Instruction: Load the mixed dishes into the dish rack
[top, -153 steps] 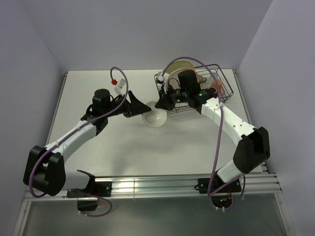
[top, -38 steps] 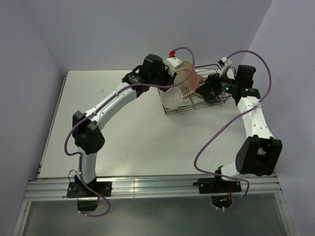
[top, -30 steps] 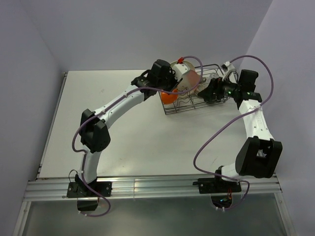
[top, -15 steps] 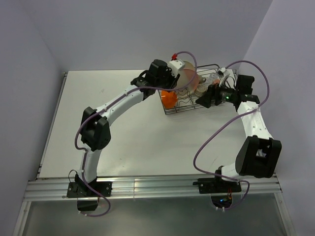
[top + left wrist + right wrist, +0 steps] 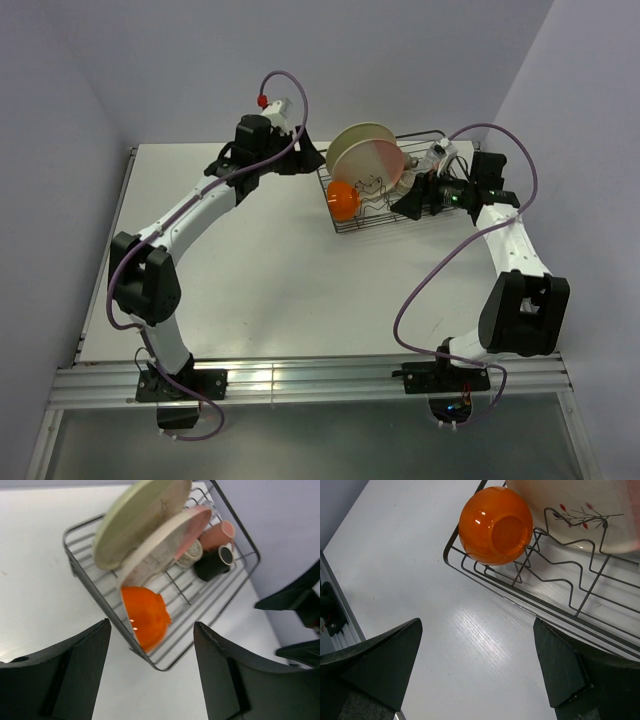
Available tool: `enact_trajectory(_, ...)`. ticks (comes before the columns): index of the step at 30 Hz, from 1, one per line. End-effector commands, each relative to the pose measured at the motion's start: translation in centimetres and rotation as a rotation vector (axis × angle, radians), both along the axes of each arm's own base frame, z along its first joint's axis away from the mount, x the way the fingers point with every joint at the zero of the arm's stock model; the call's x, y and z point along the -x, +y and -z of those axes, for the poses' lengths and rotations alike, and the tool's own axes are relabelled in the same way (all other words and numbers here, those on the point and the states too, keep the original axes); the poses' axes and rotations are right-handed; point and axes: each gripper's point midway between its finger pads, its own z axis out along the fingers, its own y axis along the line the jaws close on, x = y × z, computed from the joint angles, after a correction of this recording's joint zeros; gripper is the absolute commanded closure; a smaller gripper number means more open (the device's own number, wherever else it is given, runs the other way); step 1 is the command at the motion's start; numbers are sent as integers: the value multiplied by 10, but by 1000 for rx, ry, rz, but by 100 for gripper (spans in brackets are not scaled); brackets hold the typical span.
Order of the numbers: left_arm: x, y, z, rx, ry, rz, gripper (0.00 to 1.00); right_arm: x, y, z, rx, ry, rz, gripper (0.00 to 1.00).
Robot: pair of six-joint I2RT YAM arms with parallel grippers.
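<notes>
the left gripper (image 5: 308, 160) has backed off the dish rack (image 5: 197, 597) and hangs wide and empty, the right gripper (image 5: 403, 204) wide beside it, and with the orange bowl (image 5: 342, 200), plates (image 5: 365, 150) and cups (image 5: 212, 562) inside, loading looks nearly done.

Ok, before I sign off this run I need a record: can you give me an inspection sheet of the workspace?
Surface: white table, bare outside the rack.
Job's things: dish rack holds cream plate and cream-and-pink plate on edge, orange bowl at its left end, pink mug, dark cup, patterned cup.
Clutter: nothing seen.
Grippers: left gripper and right gripper both open, empty, either side of the rack.
Cables: purple cables loop off both arms.
Surroundings: lavender walls, metal rail at near edge.
</notes>
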Motion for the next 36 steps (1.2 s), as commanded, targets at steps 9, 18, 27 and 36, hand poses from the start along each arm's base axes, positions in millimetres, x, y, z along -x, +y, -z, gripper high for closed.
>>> enact_trajectory(9,3,-43,16,196,244,96,27,-8,3,-7,-1,-19,23,0)
enact_trajectory(18,1,-45,43,179,318,87,28,-7,2,-5,-1,-15,36,0)
enact_trajectory(27,-4,-53,58,194,352,95,30,-8,2,-5,-7,-12,39,0)
enact_trajectory(36,-12,-58,74,169,372,80,32,-5,2,-3,-3,-10,42,0)
